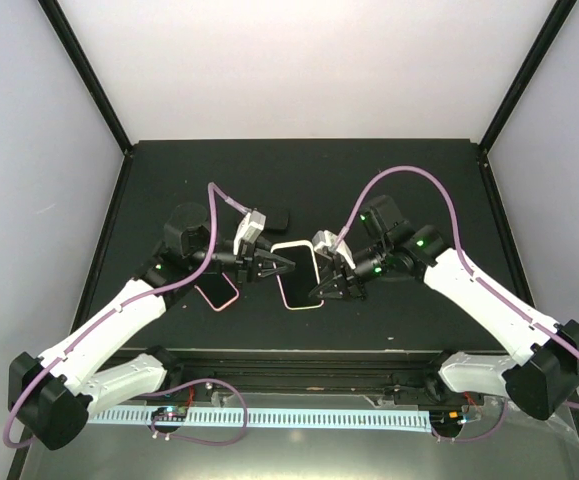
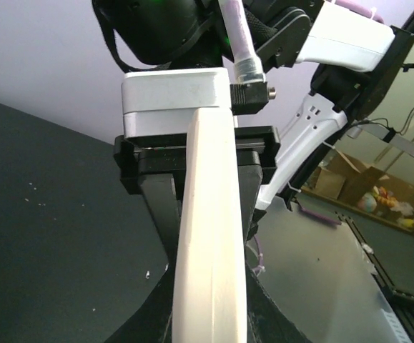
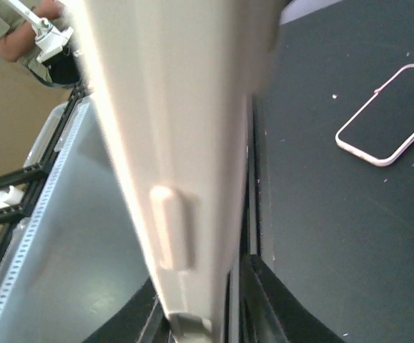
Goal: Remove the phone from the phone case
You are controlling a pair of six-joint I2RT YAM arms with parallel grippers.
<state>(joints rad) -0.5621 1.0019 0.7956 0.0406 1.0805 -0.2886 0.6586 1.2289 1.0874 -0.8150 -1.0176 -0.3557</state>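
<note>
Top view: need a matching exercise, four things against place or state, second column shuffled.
1 case
2 pink phone
3 left gripper
4 dark block

A flat on the table, by the left arm
B behind the left gripper, toward the back
C white-rimmed, mid-table
D shut on the case's left edge

Pairs: 1-C, 2-A, 3-D, 4-B
</note>
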